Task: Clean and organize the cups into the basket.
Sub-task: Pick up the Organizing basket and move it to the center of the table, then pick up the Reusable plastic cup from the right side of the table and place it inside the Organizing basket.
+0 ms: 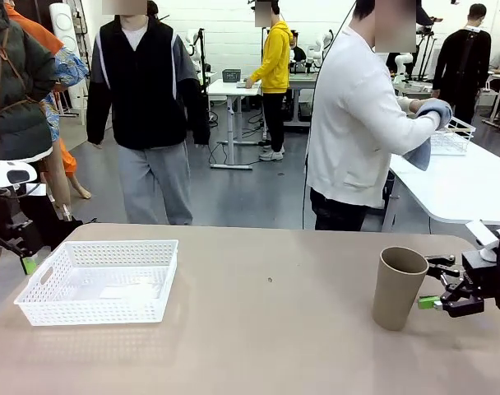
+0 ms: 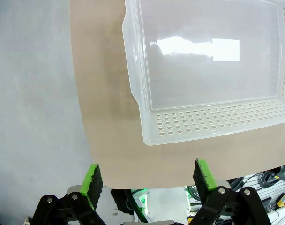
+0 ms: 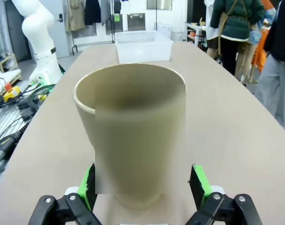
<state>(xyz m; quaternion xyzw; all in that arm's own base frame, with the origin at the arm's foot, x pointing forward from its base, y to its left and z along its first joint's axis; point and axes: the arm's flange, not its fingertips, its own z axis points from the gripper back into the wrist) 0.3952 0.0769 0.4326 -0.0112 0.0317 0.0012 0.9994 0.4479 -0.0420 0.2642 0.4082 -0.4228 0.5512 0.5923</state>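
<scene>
One tan cup stands upright on the table's right side. In the right wrist view the cup sits between my right gripper's green pads, with small gaps on both sides. From the front, the right gripper is open and level with the cup's lower half, coming in from the right. The white perforated basket rests at the left, nothing in it. My left gripper hangs open over the table's edge just short of the basket's end wall, seen at the far left in the front view.
A person in a white top stands behind the table's far right edge, holding a blue-grey cloth. Another person in black stands behind the far left. A bare stretch of tabletop lies between basket and cup.
</scene>
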